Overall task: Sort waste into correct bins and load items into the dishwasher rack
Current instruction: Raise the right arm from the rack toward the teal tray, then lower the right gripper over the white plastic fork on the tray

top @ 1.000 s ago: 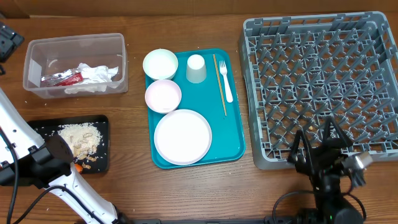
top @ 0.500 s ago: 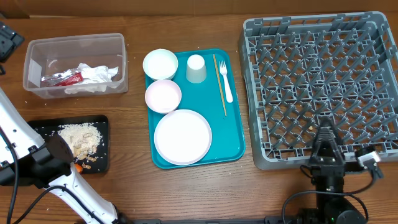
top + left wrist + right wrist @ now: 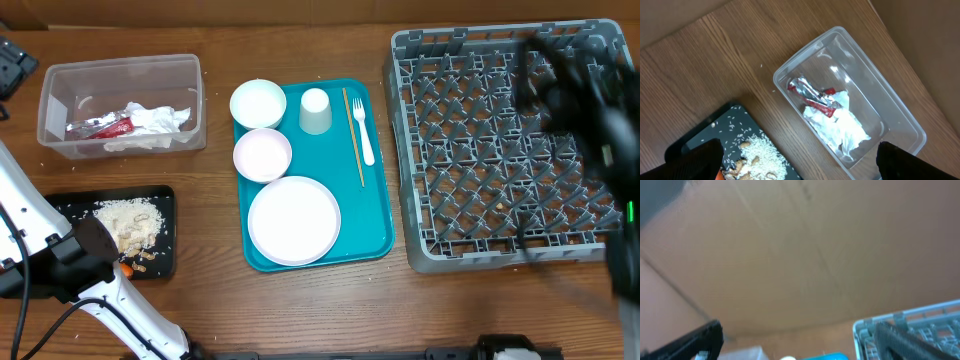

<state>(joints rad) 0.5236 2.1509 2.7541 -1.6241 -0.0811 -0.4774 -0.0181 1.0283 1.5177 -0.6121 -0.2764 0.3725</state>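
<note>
The clear tub [image 3: 120,62] holds the white napkin [image 3: 150,125] and red wrapper [image 3: 100,127]. The black tray [image 3: 165,235] holds beige crumbs [image 3: 125,222], and the orange carrot [image 3: 125,268] shows at its front edge. The plate [image 3: 294,219], two bowls [image 3: 258,103] [image 3: 262,154], cup [image 3: 315,110], chopstick [image 3: 354,135] and fork [image 3: 363,130] lie on the teal tray [image 3: 375,230]. The grey rack [image 3: 480,150] holds none of these. My left gripper [image 3: 800,150] is open and empty, high above the tub [image 3: 880,90] and black tray [image 3: 715,135]. My right gripper [image 3: 797,330] is open, empty and blurred, above the rack's far right [image 3: 570,80].
My white left arm [image 3: 40,240] crosses the table's front left corner beside the black tray. My black left gripper shows at the far left edge. A brown wall fills most of the right wrist view above the rack corner [image 3: 920,325].
My right arm has risen from the table's front edge below the rack and swung up over the rack's far right, blurred with motion. The left arm and all objects have not moved.
</note>
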